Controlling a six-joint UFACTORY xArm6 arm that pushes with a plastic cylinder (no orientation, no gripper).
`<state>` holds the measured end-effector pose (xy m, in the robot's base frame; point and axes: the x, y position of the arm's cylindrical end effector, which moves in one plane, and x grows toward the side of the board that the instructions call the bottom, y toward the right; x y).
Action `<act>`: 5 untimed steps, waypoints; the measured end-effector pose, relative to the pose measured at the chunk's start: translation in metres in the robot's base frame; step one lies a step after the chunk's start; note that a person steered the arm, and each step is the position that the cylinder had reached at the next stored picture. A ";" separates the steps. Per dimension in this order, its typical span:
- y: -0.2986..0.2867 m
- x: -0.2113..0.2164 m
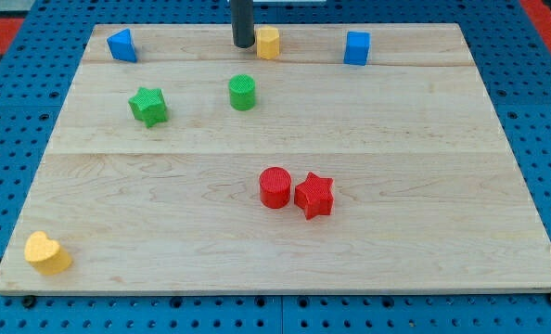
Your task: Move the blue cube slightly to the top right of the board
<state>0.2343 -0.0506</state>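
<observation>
The blue cube (356, 48) stands near the view's top edge of the wooden board (442, 186), right of centre. My tip (243, 44) is at the top centre, just left of a yellow block (269, 43) and close to touching it. The tip is well to the left of the blue cube, with the yellow block between them.
A blue wedge-like block (121, 45) sits at the top left. A green star (148, 106) and a green cylinder (242, 93) lie in the upper left part. A red cylinder (275, 187) and a red star (313, 195) touch near the centre. A yellow heart (46, 253) is at the bottom left corner.
</observation>
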 end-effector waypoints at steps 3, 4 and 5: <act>0.116 0.045; 0.138 0.041; 0.149 0.039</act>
<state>0.2737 0.0984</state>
